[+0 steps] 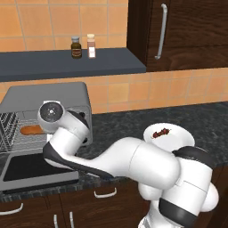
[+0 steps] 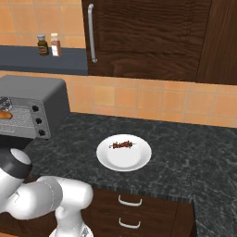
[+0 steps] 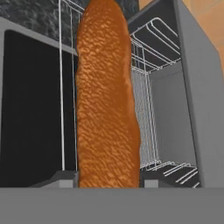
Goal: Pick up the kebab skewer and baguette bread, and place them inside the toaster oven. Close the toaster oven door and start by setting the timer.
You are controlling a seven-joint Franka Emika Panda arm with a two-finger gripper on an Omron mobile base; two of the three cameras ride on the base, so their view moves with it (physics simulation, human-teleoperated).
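the long orange-brown baguette bread [image 3: 107, 96] sits pinched between the two dark fingertips of the gripper [image 3: 109, 178], its length running away from the hand so it can slide in end first. it is already partly over the wire rack [image 3: 151, 52] inside the boxy grey metal toaster oven [image 1: 49, 95], and its tip [image 1: 30, 130] shows in the cavity in the left base view. the dark glass toaster oven door [image 1: 31, 171] lies folded down flat in front, leaving the mouth clear. the short kebab skewer [image 2: 122, 145] with dark red-brown chunks waits on the round white plate [image 2: 139, 162] on the black speckled counter [image 2: 185, 152], well apart from the oven, for the next trip as i judge it.
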